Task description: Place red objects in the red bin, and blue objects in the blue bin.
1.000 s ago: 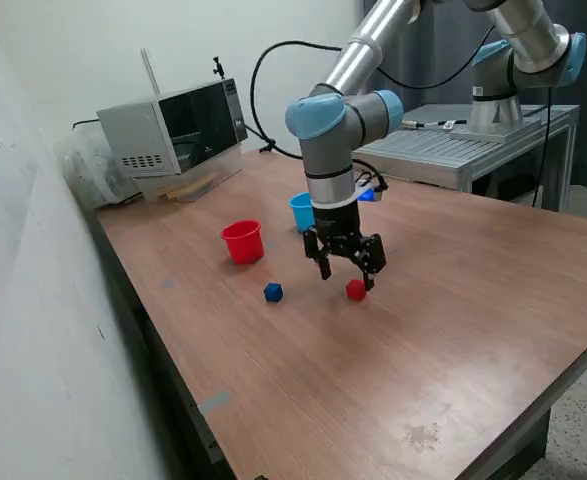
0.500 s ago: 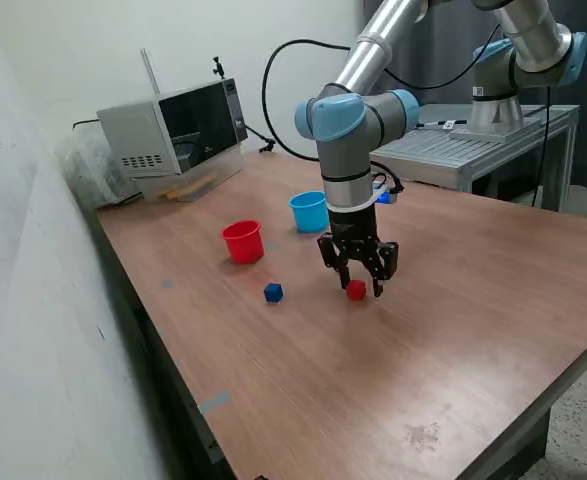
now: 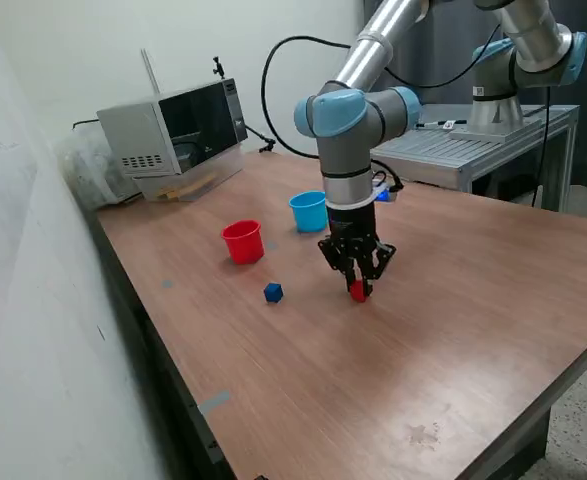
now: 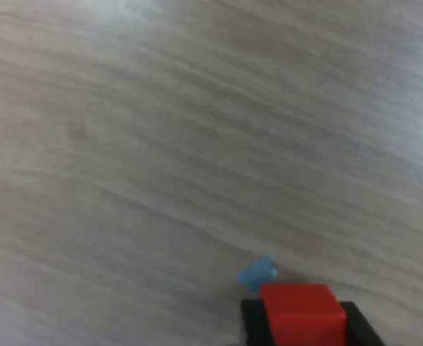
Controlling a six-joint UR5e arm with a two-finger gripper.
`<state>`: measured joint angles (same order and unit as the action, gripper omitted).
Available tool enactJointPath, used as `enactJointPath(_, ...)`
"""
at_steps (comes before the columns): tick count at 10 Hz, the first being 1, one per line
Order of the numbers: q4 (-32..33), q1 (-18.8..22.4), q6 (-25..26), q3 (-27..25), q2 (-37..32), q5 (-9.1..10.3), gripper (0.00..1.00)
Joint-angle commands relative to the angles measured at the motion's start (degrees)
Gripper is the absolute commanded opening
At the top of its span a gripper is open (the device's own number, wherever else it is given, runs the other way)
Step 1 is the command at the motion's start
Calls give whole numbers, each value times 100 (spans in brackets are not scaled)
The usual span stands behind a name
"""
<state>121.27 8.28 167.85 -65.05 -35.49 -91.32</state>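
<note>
On counter [image 3: 453, 300], near middle: gripper [image 3: 358, 290] lowered onto red cube [image 3: 357, 291]. Fingers [image 4: 252, 321], spread wide half second ago, now drawn narrow around cube; in wrist view cube [image 4: 301, 315] is seen pinched between both fingers. Cube appears not yet lifted off counter. Grasp judged made; lift and carry to red bin [image 3: 243, 241] expected next. Blue cube [image 3: 273, 292] left lying nearby toward exterior view's left. Blue bin [image 3: 308, 211] stands behind arm, beside red bin.

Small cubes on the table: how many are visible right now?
2. A red cube sits between the gripper fingers; a blue cube lies on the exterior view's left of it. Others may be hidden.
</note>
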Motion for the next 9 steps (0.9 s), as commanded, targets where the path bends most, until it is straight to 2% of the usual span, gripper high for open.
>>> enactJointPath(1,-16,-89,2,80,-141,-35,0)
enactJointPath(5,-314,-501,2,72,-782,-70,0)
enactJointPath(9,-438,-1651,-6,246,-889,-61,0)
